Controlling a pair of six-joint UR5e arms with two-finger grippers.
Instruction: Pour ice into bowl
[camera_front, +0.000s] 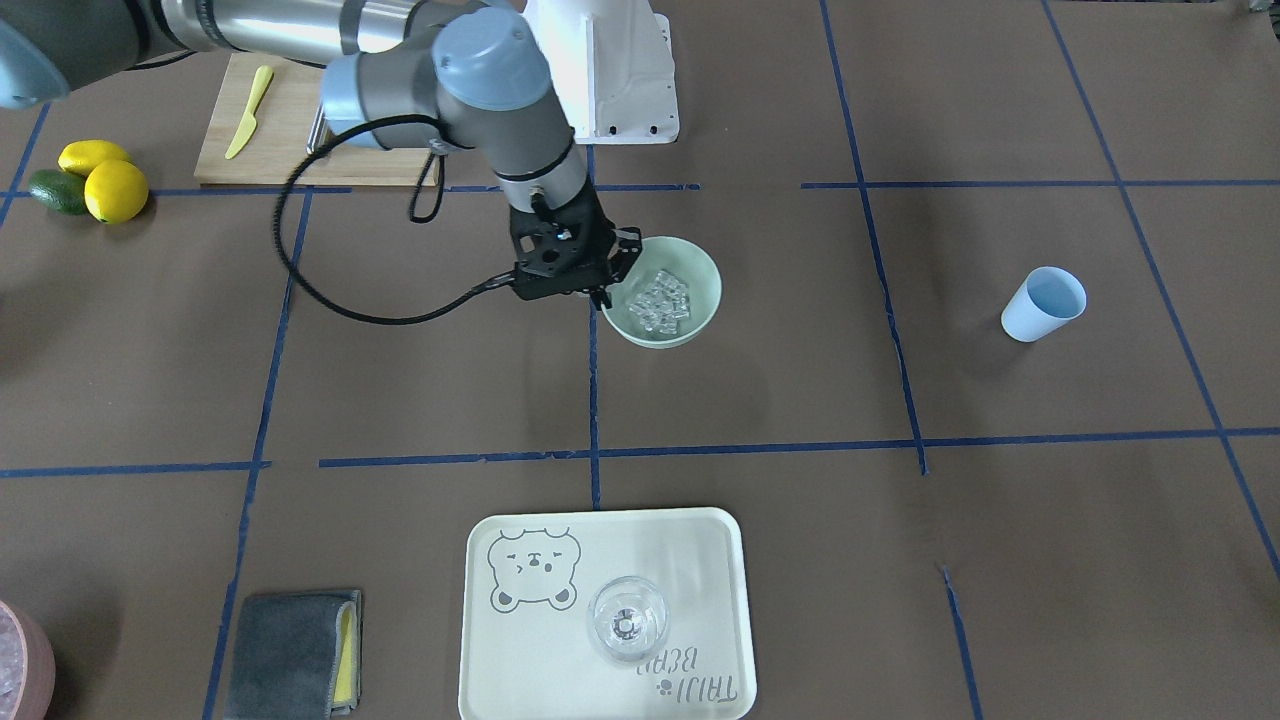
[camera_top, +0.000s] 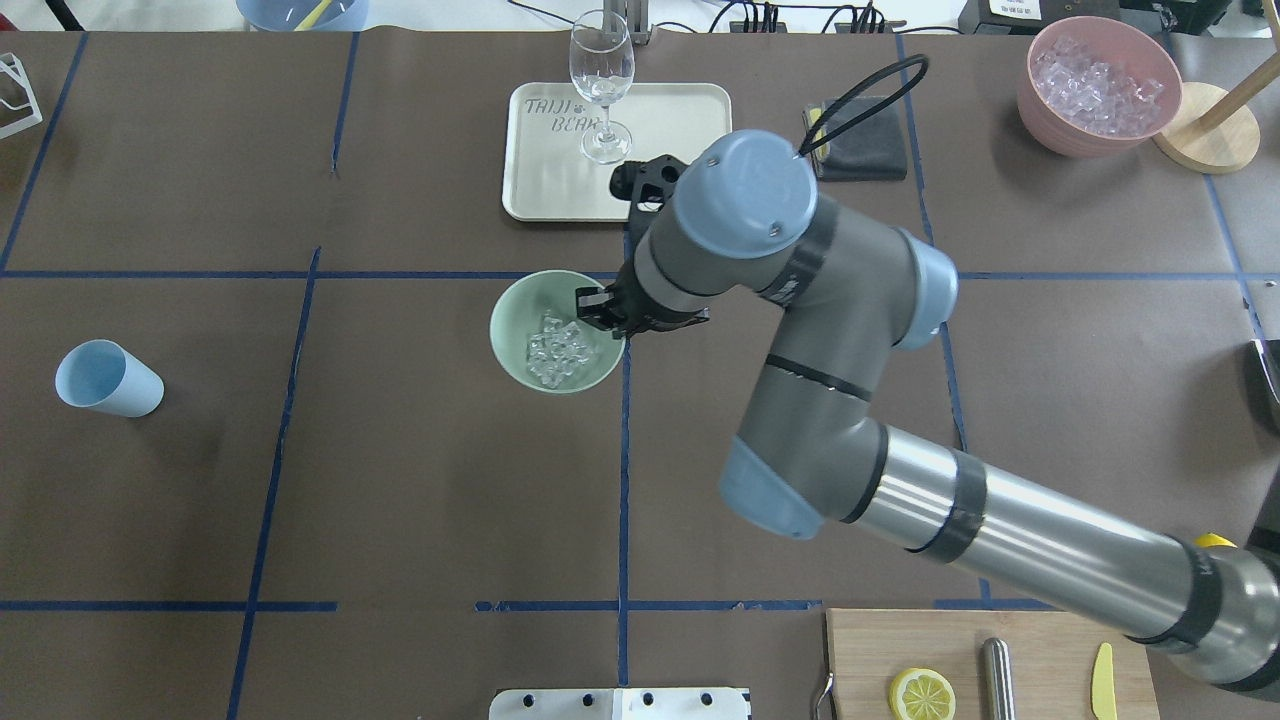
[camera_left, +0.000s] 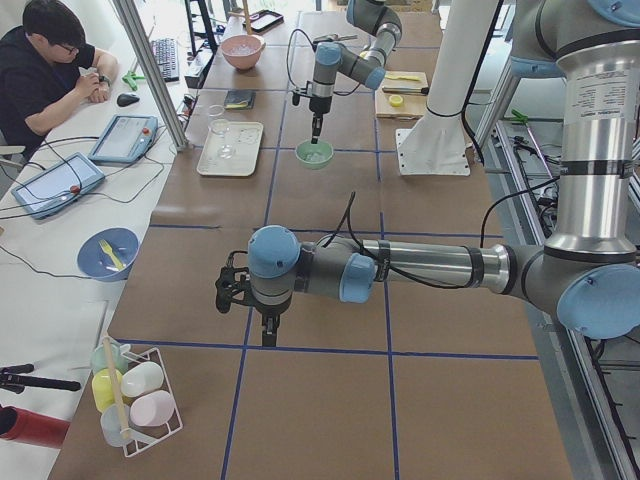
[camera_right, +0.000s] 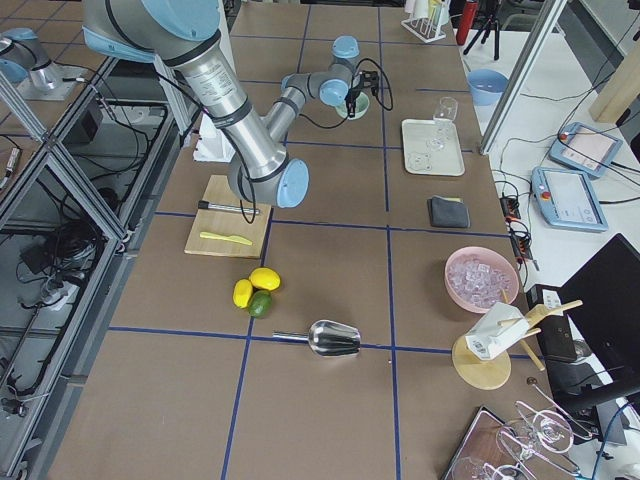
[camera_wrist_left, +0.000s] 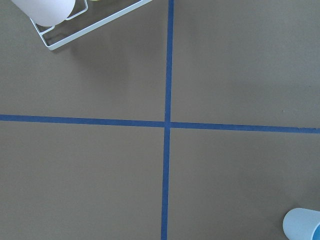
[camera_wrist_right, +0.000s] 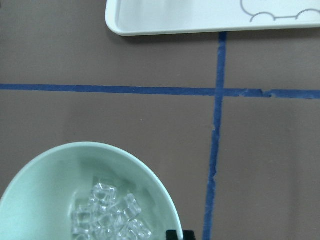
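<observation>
Nearest the lens of the right wrist camera, the bowl (camera_wrist_right: 42, 187) fills the lower left of the frame. The ice (camera_wrist_right: 107, 215) lies heaped in its bottom, a small pile of clear cubes, and none shows on the brown table around it. At the bottom edge, at the rim, the dark tips of the right gripper (camera_wrist_right: 180, 234) sit close together. It looks narrow but not empty: it holds the bowl by its edge. In the view facing the robot, a blue cup (camera_front: 1043, 303) stands upright far to the right, well apart from the bowl, with no ice showing in it. A tray (camera_front: 700, 560) with a clear glass (camera_front: 627, 620) sits at the bottom centre. Judging by this, the right arm is moving the bowl with the ice in it. The left gripper (camera_left: 265, 338) points down over bare table, and I cannot tell how wide it stands.
</observation>
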